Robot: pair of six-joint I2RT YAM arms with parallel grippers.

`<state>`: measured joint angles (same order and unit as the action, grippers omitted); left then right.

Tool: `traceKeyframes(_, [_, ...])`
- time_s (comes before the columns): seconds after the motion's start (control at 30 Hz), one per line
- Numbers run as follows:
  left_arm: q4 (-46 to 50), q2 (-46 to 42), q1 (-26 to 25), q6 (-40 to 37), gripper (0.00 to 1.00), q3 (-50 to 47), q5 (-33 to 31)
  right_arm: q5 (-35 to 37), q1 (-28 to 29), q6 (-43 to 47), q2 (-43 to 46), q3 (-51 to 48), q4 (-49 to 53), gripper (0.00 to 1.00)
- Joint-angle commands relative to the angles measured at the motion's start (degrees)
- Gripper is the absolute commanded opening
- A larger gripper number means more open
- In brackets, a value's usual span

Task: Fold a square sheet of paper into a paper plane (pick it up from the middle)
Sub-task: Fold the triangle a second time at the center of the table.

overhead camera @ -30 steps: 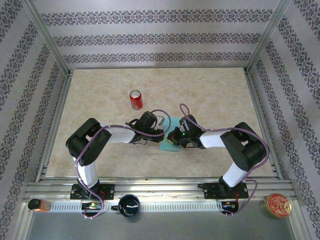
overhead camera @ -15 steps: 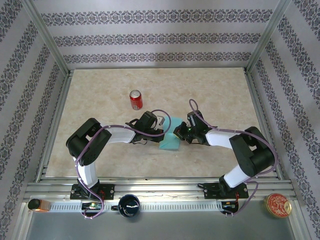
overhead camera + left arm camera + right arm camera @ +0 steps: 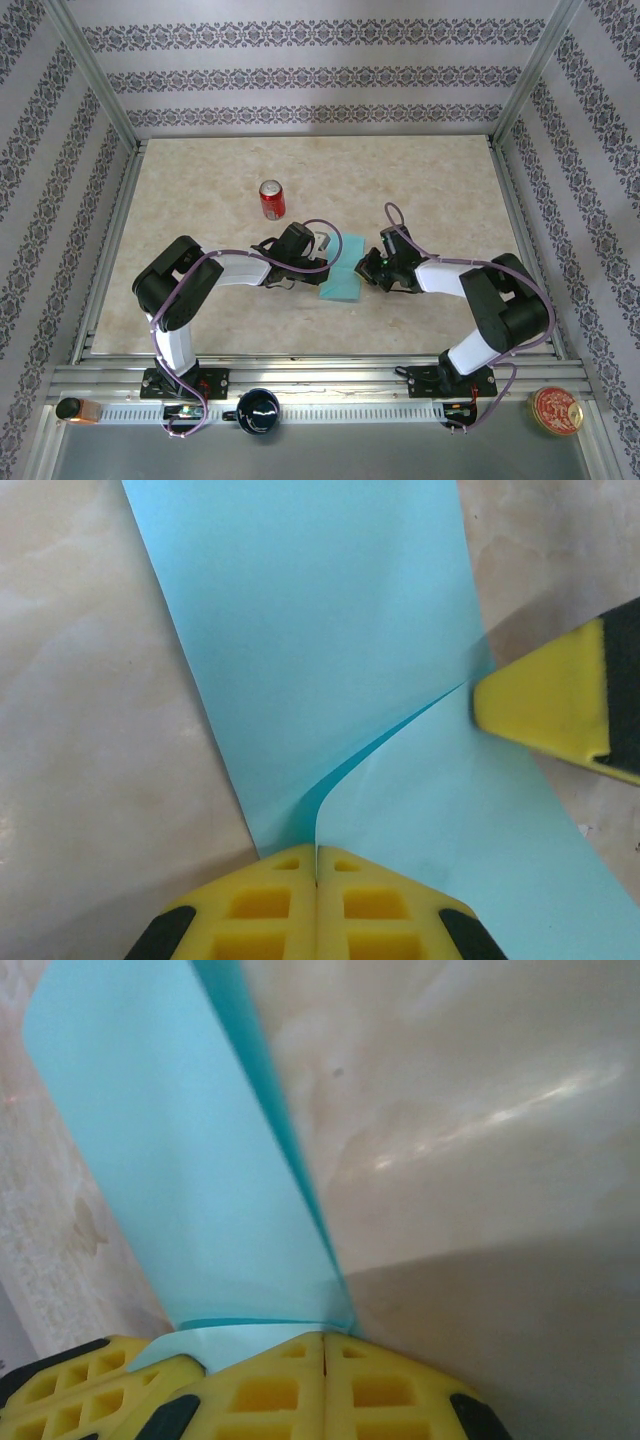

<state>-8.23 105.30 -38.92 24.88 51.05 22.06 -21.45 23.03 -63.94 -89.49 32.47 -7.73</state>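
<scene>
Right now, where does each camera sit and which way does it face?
Top: overhead from the near side, looking down on table, left arm, right arm, paper, can.
Left wrist: on left gripper, looking past its shut fingers at the paper.
Right wrist: on right gripper, looking past its shut fingers along the paper.
Shared: both wrists see the paper.

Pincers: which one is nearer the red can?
The left pincer, shut on the turquoise sheet at its left edge, toward the red can; the right pincer slides over the opposite edge, farther off.
</scene>
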Motion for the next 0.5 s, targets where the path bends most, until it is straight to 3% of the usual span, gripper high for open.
traceKeyframes(0.0, [4.1,2.1,0.5,0.2,0.02,-0.3,-0.4,3.1,-1.7,2.0,0.9,0.7,5.7,0.04])
traceKeyframes(0.13, [4.2,2.0,0.5,0.2,0.02,-0.3,-0.2,3.5,-2.6,2.9,1.3,1.3,7.9,0.04])
traceKeyframes(0.33, [4.0,1.7,0.5,0.5,0.02,-0.6,0.2,3.3,-0.5,4.8,8.6,1.5,6.2,0.07])
traceKeyframes(0.47, [3.9,1.5,0.5,0.6,0.02,-0.3,0.4,-1.9,1.0,4.4,7.2,2.3,2.3,0.07])
